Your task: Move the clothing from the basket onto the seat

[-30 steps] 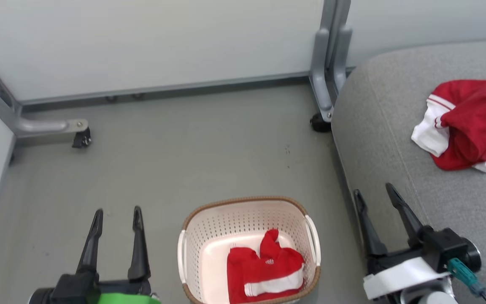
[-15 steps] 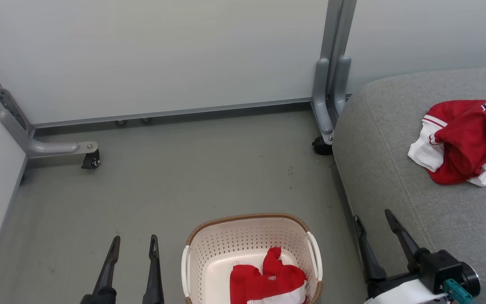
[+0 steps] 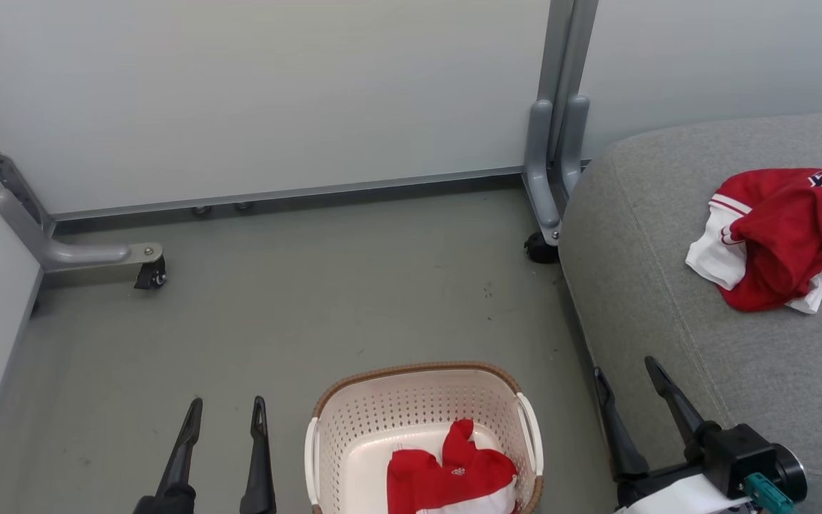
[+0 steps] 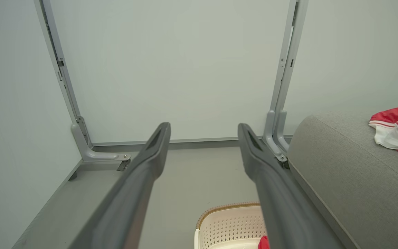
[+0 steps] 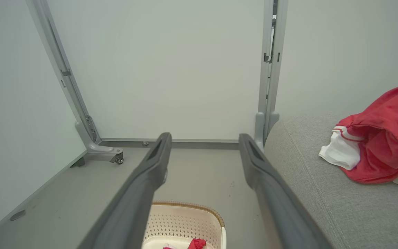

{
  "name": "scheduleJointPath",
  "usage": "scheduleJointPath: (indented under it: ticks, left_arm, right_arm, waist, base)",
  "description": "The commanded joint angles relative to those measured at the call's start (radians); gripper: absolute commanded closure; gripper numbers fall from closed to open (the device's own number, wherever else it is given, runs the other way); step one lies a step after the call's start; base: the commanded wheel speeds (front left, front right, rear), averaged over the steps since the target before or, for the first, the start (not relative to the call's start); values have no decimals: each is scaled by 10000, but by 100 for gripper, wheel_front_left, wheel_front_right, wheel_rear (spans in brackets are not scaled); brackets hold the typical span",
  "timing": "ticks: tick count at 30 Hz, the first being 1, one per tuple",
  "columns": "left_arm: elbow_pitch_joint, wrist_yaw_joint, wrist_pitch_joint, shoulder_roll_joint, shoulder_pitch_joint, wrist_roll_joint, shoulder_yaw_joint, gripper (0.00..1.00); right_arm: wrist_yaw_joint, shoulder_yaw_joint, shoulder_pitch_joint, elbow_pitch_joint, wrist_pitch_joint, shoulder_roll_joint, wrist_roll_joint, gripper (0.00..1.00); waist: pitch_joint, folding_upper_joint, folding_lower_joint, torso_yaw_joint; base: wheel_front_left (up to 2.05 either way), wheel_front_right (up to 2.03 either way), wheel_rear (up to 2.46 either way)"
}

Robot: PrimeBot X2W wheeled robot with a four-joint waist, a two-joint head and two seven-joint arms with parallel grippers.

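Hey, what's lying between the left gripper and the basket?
Nothing but bare floor: the head view shows that stretch between the left gripper and the basket.

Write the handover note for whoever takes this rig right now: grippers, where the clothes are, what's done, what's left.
Left gripper: jaws open, empty, above the floor to the left of the basket.
Right gripper: jaws open, empty, to the right of the basket, at the left edge of the seat.
Done: the red jersey lies crumpled on the seat.
Left: the red shorts with a white band lie in the basket, not yet grasped. Lift them out and set them on the seat, probably beside the jersey.
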Motion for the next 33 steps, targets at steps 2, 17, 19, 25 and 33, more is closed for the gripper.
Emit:
scheduleJointPath:
  ticks: [2,17,19,25,33]
  left_arm:
    - [2,-42,0,16,-109,12,72,0]
    - [115,-365,0,15,-326,227,275,0]
    - [130,-468,0,15,-457,243,271,0]
    - [237,-988,0,17,-1617,570,186,0]
    - [1149,-1600,0,404,-4117,916,-374,0]
  right_arm:
    - [-14,64,148,19,-29,-63,-19,0]
    - [-14,14,9,-20,-29,-98,-50,0]
    - [-14,-29,-94,-40,-29,-92,-115,0]
    - [-14,-470,-920,-416,-29,-50,-83,0]
    - [-14,-1447,-2351,-1127,-29,-10,-51,0]
  waist:
    - [-11,0,1,-7]
    - [391,0,1,-174]
    - [647,0,1,-253]
    - [2456,0,1,-481]
    - [5167,0,1,-612]
  base:
    - [0,0,0]
    - [0,0,0]
    - [0,0,0]
    - [0,0,0]
    - [0,0,0]
